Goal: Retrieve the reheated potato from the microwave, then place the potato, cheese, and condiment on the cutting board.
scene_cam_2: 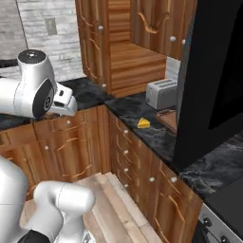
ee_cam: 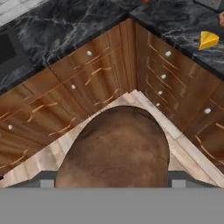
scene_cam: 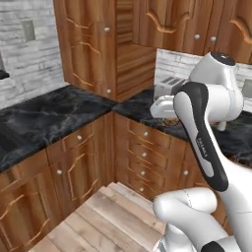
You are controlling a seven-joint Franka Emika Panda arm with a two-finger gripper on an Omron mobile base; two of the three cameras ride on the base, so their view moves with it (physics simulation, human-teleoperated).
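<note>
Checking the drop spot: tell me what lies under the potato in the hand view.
Under the held potato lie pale wooden floor planks in the corner between wooden cabinets. The potato covers the floor directly beneath it.

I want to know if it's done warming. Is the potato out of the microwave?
Out. The potato sits in the hand, high above the wooden floor.
</note>
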